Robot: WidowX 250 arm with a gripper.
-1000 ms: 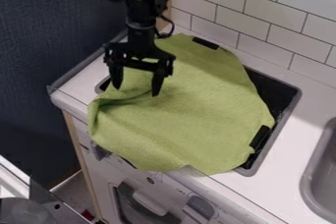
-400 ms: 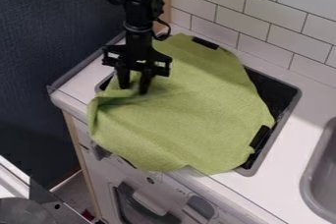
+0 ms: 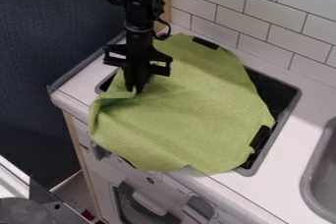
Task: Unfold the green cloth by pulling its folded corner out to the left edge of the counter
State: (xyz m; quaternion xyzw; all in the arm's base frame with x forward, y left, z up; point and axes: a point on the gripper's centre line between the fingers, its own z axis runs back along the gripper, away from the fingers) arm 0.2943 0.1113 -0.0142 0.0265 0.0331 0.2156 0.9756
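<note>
1. Over at nine to ten o'clock, I see a dark blue textured wall [image 3: 52, 36] beside the counter's left end.
2. Below the cloth, toward seven o'clock, is a white front panel [image 3: 107, 181] with dark and grey fittings.
3. The black two-finger gripper [image 3: 136, 89] hangs down at the cloth's ten o'clock part, its jaws drawn together and clamped on a pinched fold.
4. That fold belongs to a large green woven cloth [image 3: 187, 115], roughly round, spread over the basin with its lower edge draping past the counter's front and a raised crease at nine o'clock.
5. Under it is a black rectangular basin with a grey rim [image 3: 276, 132], its inside visible at two to three o'clock.
6. Small black oblong pieces sit at the cloth's edge, one near twelve to one o'clock [image 3: 205, 42], another near four [image 3: 261, 137].
7. White brick-shaped wall tiles [image 3: 269, 12] rise toward one o'clock.
8. On the white counter [image 3: 292, 139], a rounded grey sink [image 3: 307, 179] lies at four o'clock.
</note>
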